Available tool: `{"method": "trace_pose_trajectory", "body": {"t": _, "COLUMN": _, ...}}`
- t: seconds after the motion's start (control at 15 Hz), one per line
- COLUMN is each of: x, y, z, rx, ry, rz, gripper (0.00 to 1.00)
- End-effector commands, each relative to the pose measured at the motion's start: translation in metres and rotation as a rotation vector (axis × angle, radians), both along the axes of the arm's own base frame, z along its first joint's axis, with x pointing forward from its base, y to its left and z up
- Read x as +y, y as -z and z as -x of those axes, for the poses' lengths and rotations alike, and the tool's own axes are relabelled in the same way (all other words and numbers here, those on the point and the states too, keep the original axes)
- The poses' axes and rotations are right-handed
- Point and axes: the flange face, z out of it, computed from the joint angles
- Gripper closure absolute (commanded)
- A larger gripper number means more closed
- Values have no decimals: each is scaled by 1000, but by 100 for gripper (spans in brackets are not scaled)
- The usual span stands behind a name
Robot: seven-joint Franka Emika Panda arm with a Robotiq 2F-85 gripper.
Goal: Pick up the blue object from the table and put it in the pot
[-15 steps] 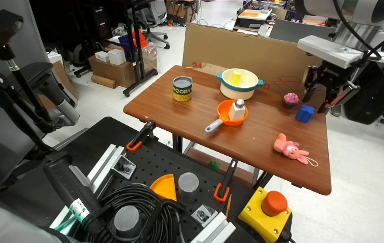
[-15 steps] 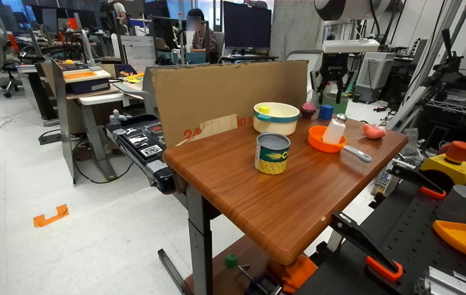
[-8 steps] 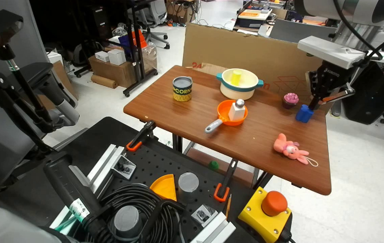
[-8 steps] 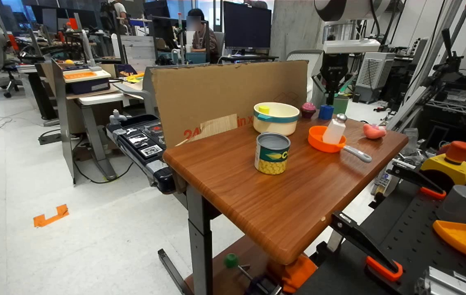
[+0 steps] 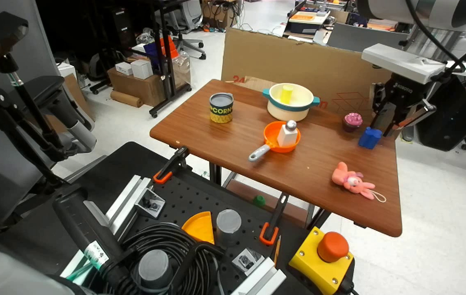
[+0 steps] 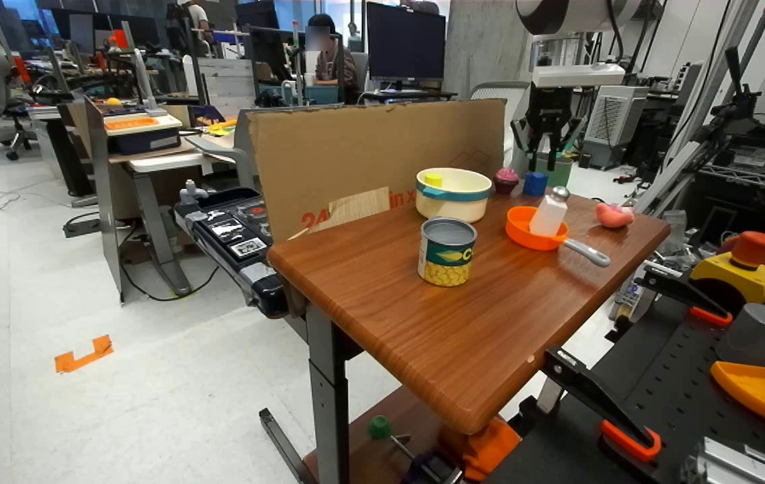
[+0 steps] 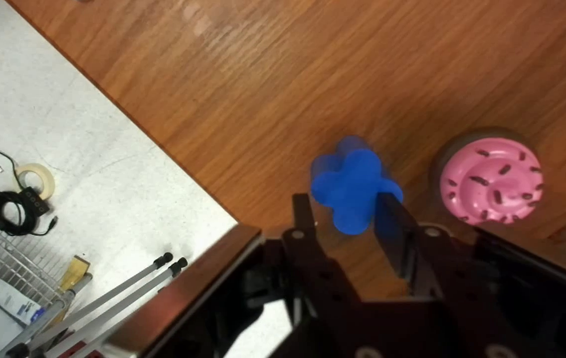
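The blue object point(image 5: 369, 138) is a small, chunky, lobed block standing on the brown table near its far right corner. It also shows in an exterior view point(image 6: 535, 184) and in the wrist view point(image 7: 351, 191). My gripper point(image 5: 379, 130) is partly open just above it, pointing down. In the wrist view the gripper point(image 7: 344, 196) has one finger point(image 7: 303, 211) left of the blue object and the other overlapping its right lobe. I cannot tell whether they touch. The pot point(image 5: 284, 113) is cream with a teal rim and side handles. It holds a yellow piece point(image 5: 286, 94).
A pink-topped cupcake point(image 5: 353, 119) stands close beside the blue object. An orange pan point(image 5: 272, 132) holds a white shaker point(image 5: 287, 137). A corn can point(image 5: 221, 108) and a pink plush toy point(image 5: 351, 180) are on the table. A cardboard panel point(image 5: 282, 61) stands behind.
The gripper was open a second ago, shut half a second ago, and is now partly open again above the blue object. The arm has barely moved. The blue object stays in place.
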Motion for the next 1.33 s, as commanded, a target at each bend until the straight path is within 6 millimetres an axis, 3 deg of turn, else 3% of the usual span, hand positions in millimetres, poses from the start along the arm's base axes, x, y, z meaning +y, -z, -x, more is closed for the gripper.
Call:
{"method": "trace_pose_trajectory", "body": {"t": 0.0, "x": 2, "y": -8, "z": 4, "rx": 4, "ry": -31, "rz": -1, "gripper": 31}}
{"method": "trace_pose_trajectory", "body": {"t": 0.27, "x": -1, "y": 0, "z": 2, "rx": 14, "ry": -23, "rz": 5, "gripper": 2}}
{"method": "trace_pose_trajectory", "body": {"t": 1.27, "x": -2, "y": 13, "z": 3, "rx": 40, "ry": -24, "rz": 3, "gripper": 0}}
